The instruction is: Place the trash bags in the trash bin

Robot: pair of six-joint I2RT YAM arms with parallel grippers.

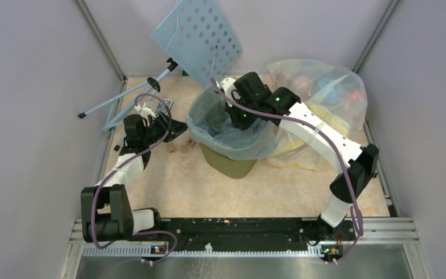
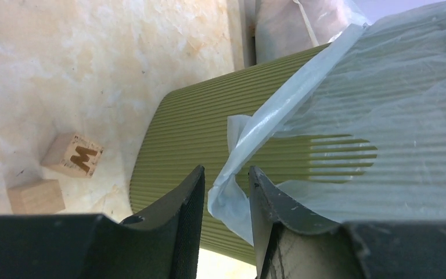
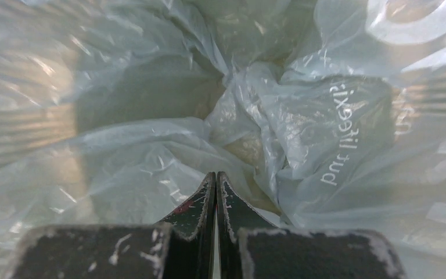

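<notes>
The olive-green trash bin (image 1: 232, 165) stands mid-table with the pale blue-grey trash bag (image 1: 209, 122) draped over its rim and sunk inside. My right gripper (image 1: 240, 121) reaches down into the bin's mouth. In the right wrist view it (image 3: 216, 174) is shut, with nothing seen between its fingers, above the crumpled bag (image 3: 325, 128) with its white lettering. My left gripper (image 1: 171, 129) sits left of the bin. In the left wrist view it (image 2: 226, 170) is open, and a loose flap of the bag (image 2: 383, 87) hangs between its fingers against the ribbed bin wall (image 2: 191, 128).
A bigger clear bag with colourful contents (image 1: 325, 93) lies right of the bin. A light-blue perforated panel (image 1: 200, 35) on a stand leans at the back. Small wooden blocks (image 1: 183, 146) lie left of the bin, two of them being a lettered one (image 2: 72, 154) and a plain one (image 2: 35, 196).
</notes>
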